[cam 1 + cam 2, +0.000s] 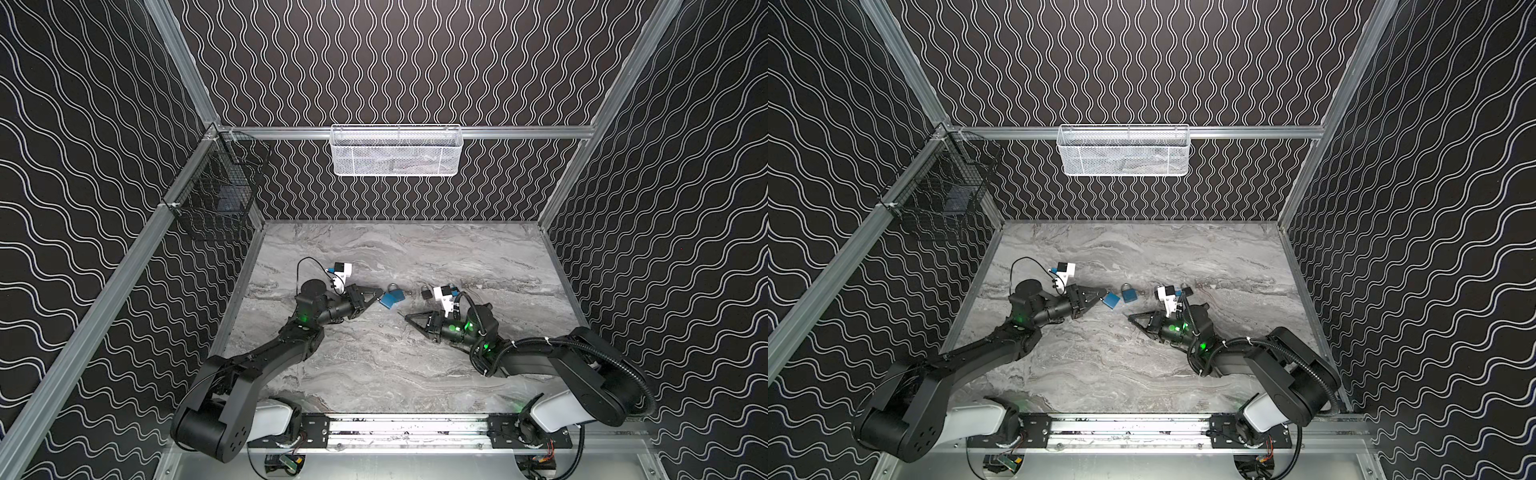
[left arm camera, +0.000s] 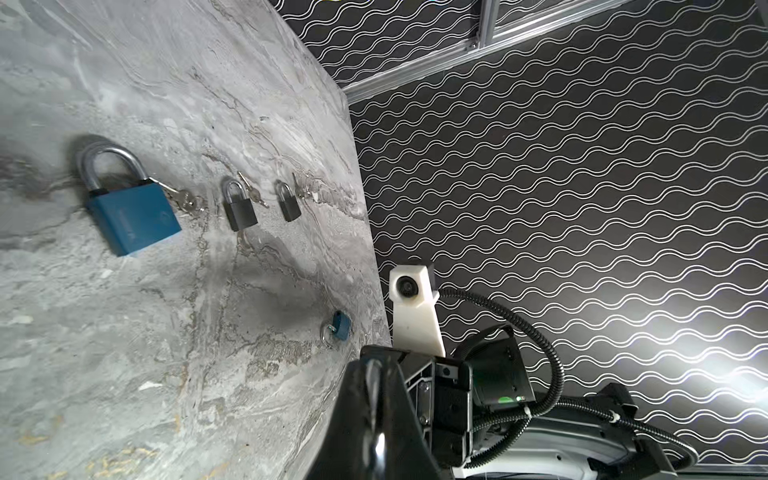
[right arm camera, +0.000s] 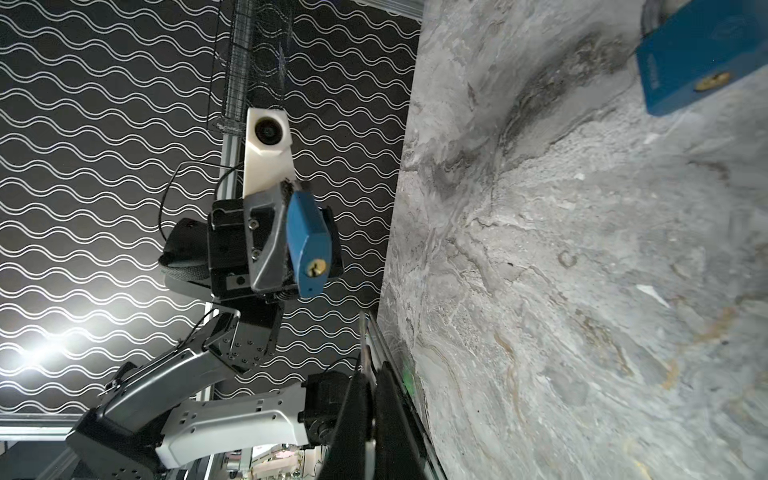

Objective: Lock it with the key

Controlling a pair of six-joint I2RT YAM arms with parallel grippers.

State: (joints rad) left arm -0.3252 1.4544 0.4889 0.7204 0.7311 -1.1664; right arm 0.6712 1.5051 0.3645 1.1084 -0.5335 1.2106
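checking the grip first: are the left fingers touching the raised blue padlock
Touching. The right wrist view shows the left fingers clamped against the blue padlock.

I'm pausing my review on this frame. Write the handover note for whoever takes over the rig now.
Left pincer: shut on the blue padlock, held off the table, keyhole facing the right pincer.
Right pincer: shut on what looks like the key, apart from the padlock.
A second blue padlock lies on the table nearby.
Done: both picked up.
To do: insert the key, turn, lock; shackle state hidden.
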